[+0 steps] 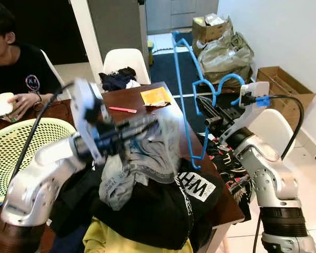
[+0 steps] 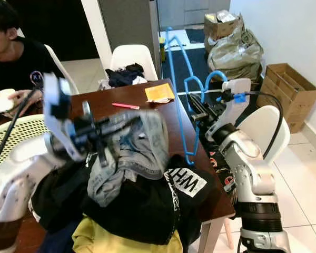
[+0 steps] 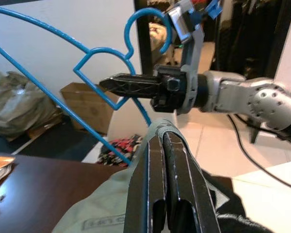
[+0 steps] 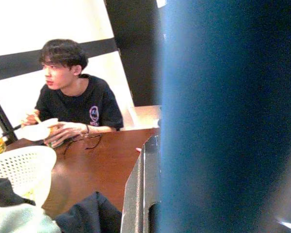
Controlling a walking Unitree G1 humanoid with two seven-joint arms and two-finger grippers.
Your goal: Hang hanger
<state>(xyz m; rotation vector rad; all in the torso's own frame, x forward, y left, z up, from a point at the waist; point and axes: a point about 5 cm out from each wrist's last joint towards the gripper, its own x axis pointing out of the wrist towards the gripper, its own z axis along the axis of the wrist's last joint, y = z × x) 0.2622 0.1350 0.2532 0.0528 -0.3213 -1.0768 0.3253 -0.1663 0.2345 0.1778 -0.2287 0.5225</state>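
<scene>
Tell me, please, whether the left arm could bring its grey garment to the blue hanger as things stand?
Probably yes: the left tool, shut on the grey garment, faces the blue hanger held by the right tool, open air between.

Head stereo pair looks forward and down over the brown table; both eyes share table, clothes pile, both arms. Left wrist cam sights along its fingers, close up, toward the right gripper and blue hanger. Right wrist cam faces across the table toward a seated person, hanger blurred v. near the lens.
</scene>
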